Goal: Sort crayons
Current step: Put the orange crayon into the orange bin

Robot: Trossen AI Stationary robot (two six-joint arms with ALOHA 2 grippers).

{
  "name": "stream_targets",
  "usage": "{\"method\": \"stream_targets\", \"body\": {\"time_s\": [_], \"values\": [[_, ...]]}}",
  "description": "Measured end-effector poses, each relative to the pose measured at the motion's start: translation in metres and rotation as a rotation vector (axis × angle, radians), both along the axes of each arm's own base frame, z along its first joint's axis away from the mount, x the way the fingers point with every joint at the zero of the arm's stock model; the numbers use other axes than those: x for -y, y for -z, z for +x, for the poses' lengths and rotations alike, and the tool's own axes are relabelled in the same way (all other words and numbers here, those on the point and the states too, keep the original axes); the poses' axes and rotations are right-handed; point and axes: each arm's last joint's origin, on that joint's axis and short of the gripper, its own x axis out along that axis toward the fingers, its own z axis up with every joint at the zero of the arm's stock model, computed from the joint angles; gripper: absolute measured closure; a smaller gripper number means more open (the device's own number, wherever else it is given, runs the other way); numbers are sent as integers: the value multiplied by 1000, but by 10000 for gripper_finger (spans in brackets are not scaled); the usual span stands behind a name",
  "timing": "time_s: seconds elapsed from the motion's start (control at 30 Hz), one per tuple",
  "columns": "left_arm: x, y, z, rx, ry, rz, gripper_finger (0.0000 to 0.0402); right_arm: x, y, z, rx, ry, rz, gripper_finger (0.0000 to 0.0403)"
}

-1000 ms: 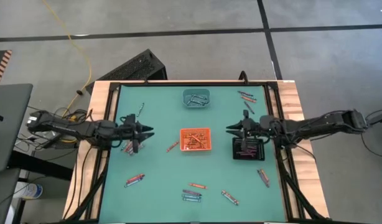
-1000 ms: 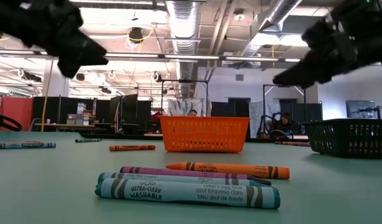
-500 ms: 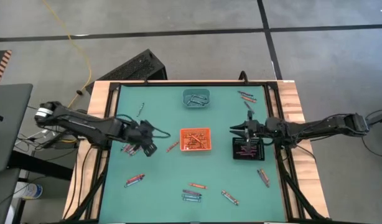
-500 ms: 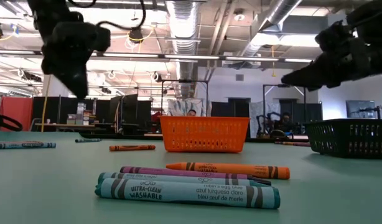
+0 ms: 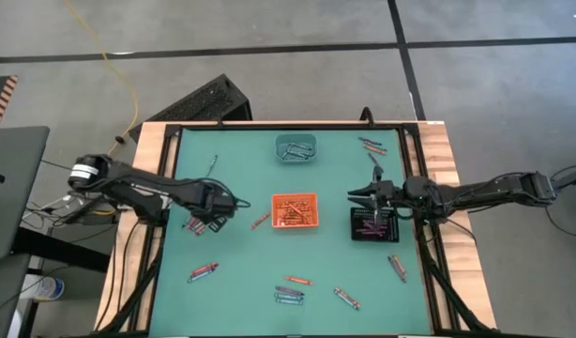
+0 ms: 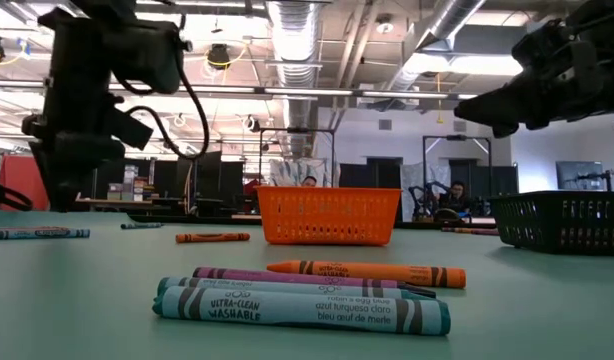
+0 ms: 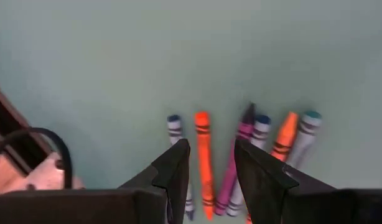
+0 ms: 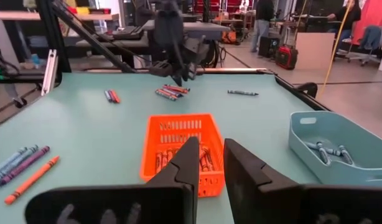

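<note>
step: picking from loose crayons (image 7: pixel 241 158); left gripper (image 7: pixel 206 165) parted, straddling orange crayon (image 7: pixel 204 155) | next: lower, close | right gripper (image 8: pixel 206 163) over black tray (image 5: pixel 373 225); slightly parted, empty

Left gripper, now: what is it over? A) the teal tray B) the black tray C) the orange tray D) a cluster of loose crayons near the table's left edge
D: the left gripper hangs open over a cluster of loose crayons on the mat, with an orange crayon between its fingers; the high view puts it left of the orange tray.
</note>
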Motion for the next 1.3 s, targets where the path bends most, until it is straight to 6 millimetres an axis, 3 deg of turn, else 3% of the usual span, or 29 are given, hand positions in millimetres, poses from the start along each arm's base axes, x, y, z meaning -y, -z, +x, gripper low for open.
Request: {"method": "stream_targets", "body": {"time_s": [0.43,0.77,0.9,1.13,1.3], "values": [[-27,3,-4,-11,-42,-40,283,0,2,0,-28,-3,-45,331],[-24,35,-22,-17,-59,-57,283,0,2,0,-28,-3,-44,331],[-24,37,-24,-24,-59,-63,294,0,2,0,-27,-3,-44,331],[-24,37,-23,-20,-58,-50,349,0,2,0,-28,-2,-44,331],[-25,34,-18,-3,-28,-46,338,0,2,0,-28,-3,-44,331]]}}
